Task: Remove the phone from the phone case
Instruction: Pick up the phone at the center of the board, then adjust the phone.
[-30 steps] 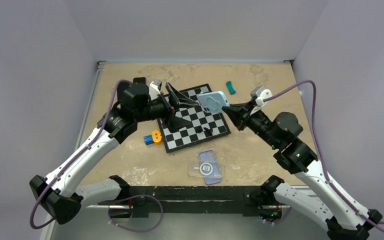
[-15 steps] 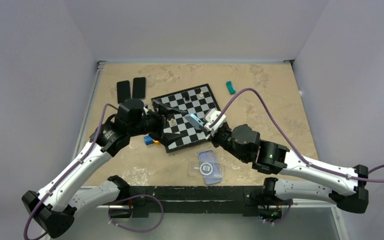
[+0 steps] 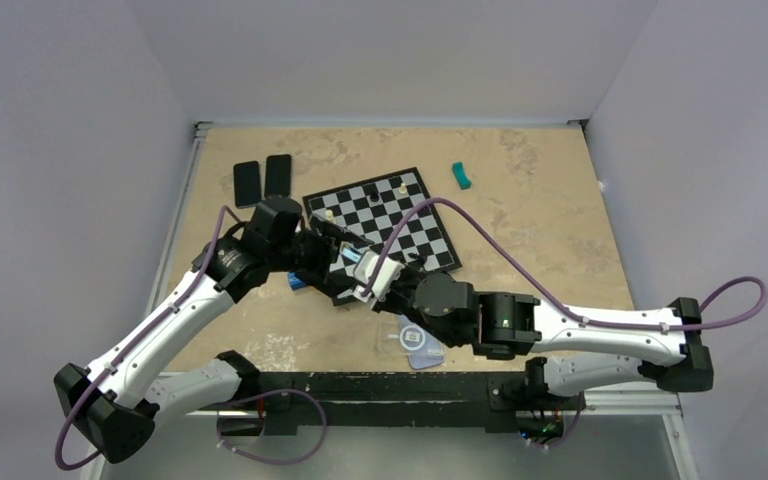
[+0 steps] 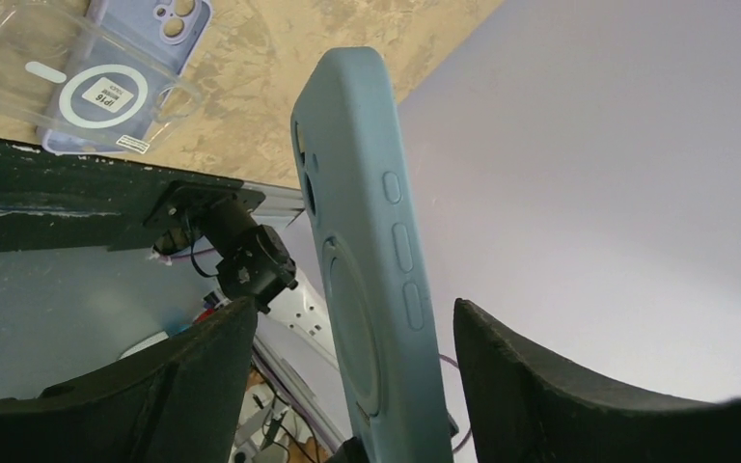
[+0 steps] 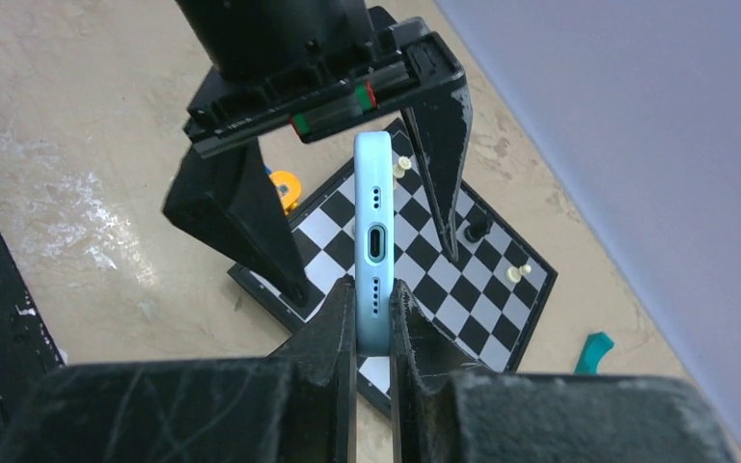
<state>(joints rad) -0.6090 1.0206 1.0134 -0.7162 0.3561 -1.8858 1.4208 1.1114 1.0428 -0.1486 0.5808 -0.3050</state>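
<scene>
right claw (image 5: 373,294) tight on blue phone case (image 5: 373,207), left claw (image 4: 355,309) wide around it, phone unseen

Tan table (image 3: 540,200): chessboard (image 3: 380,205), two black slabs (image 3: 278,175), teal piece (image 3: 461,176), clear case (image 3: 405,347) near front edge

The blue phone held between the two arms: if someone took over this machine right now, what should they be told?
Right gripper: shut on the bottom end of the phone, holding it in the air, on edge, near the chessboard.
Left gripper: open, one finger on each side of the phone, touching neither side.
Done: the phone is picked up and sits between the left fingers.
Left: the light-blue case is still on the phone and has to come off.
</scene>
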